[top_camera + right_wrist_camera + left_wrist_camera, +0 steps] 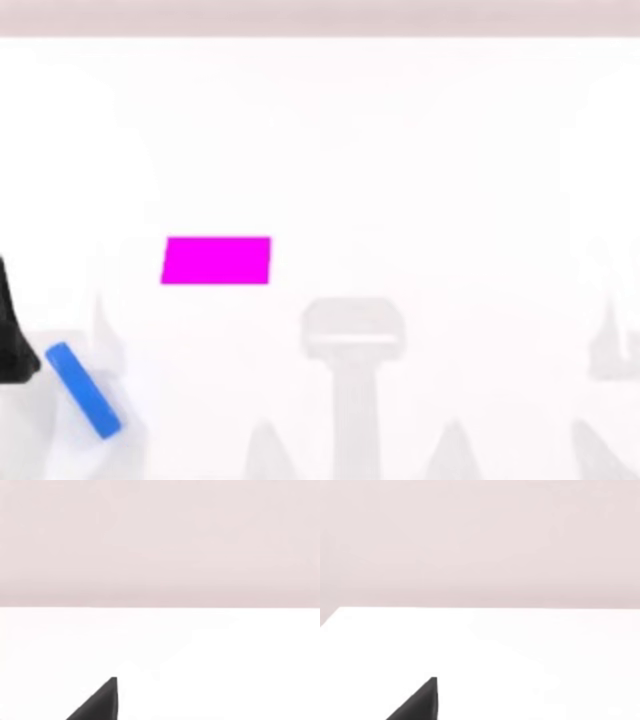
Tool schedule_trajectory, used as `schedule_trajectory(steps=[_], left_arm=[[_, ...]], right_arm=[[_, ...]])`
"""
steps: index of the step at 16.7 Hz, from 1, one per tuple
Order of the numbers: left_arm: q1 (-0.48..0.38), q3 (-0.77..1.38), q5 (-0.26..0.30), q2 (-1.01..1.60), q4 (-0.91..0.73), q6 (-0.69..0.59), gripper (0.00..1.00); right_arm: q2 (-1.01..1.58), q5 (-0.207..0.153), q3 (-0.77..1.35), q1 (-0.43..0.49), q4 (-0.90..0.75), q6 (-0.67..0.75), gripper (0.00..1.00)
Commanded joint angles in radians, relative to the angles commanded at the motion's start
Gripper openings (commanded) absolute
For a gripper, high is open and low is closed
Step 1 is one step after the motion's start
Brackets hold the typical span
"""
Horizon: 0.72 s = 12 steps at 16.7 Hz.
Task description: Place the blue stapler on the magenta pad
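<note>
The blue stapler (83, 390) lies flat and slanted on the white table near the front left corner. The magenta pad (216, 260) lies flat farther back and to the right of it, with nothing on it. A black part of my left arm (12, 335) shows at the table's left edge, just left of the stapler's far end and apart from it. The left wrist view shows only a dark wedge of my left gripper (420, 704) over bare table. The right wrist view shows a like wedge of my right gripper (100, 704); that arm is out of the top view.
The white table (420, 180) ends at a pale pink back wall (320, 15). Grey shadows of the arms and a stand (352, 345) fall along the front edge.
</note>
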State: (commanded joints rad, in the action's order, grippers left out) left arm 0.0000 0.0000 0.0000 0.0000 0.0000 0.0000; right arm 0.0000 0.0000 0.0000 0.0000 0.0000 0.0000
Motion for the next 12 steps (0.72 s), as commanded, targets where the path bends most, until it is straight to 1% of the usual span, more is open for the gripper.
schedule_trajectory(steps=[3, 5, 8, 12], left_arm=[[-0.002, 0.011, 0.001, 0.012, -0.011, -0.009, 1.0], [-0.01, 0.063, 0.002, 0.065, -0.061, -0.047, 1.0], [-0.028, 0.199, 0.001, 0.225, -0.195, -0.146, 1.0], [-0.056, 0.442, -0.003, 0.57, -0.445, -0.326, 1.0]], right_arm=[[0.0, 0.0, 0.0, 0.0, 0.0, 0.0, 1.0], [0.0, 0.0, 0.0, 0.0, 0.0, 0.0, 1.0], [0.0, 0.0, 0.0, 0.0, 0.0, 0.0, 1.0], [0.0, 0.0, 0.0, 0.0, 0.0, 0.0, 1.0]])
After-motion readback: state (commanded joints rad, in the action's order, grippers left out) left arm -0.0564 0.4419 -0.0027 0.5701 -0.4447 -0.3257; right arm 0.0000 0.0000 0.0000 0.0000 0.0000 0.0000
